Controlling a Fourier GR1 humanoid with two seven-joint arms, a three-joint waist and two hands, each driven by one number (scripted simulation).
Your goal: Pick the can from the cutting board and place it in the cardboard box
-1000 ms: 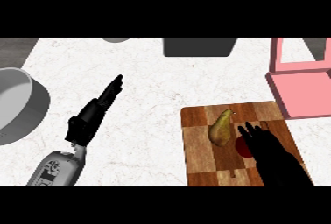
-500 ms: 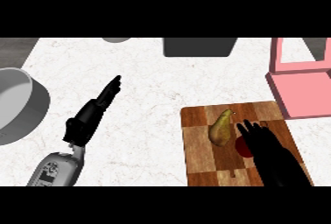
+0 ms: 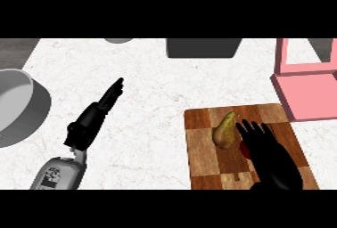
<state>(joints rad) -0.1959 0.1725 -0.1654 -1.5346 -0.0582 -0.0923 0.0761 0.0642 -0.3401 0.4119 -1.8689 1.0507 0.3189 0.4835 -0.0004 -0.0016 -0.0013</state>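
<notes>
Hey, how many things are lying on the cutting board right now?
2: a pear near the middle of the cutting board, and a red thing, probably the can, mostly hidden under the right hand. More may be hidden.

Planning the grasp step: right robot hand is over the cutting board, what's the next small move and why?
Probably lower and curl the right robot hand onto the red can. The hand lies open over the cutting board, hiding most of the can, with only a red sliver showing beside the pear. Its fingers are straight, so nothing is held yet. The pink box comes afterwards.
</notes>
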